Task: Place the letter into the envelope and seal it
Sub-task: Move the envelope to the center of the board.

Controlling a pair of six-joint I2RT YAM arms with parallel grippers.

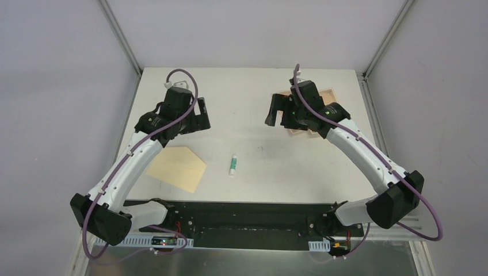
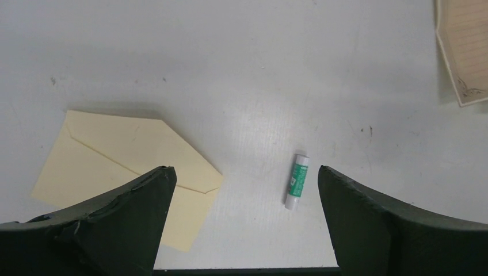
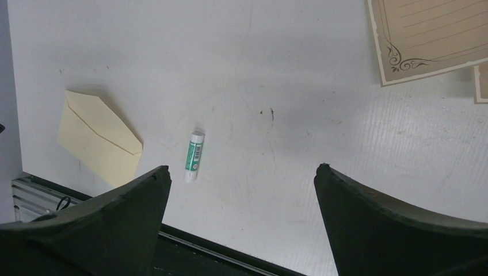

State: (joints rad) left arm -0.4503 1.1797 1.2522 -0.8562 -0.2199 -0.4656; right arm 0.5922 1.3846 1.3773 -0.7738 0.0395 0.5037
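The left gripper is hovering over the far left part of the pale desk, its two dark fingers spread wide and holding nothing; the left wrist camera is showing a small tube on the desk between them. The right gripper is hanging above the far right part, its fingers likewise parted and gripping nothing.

The envelope, a yellow-tan sheet with a pointed flap, is lying flat on the near left of the desk, just beside the left arm's white forearm and close to the black rail at the near edge. From the left wrist view the envelope is partly slipping behind the left finger.

The letter, a tan ruled sheet with an ornamental corner flourish, is resting flat at the far right of the desk, largely covered in the overhead view by the right gripper and wrist. The right wrist camera is catching the letter at its upper right.

A small white-green tube is lying on its side mid-desk, to the right of the envelope and apart from it, well away from the letter.
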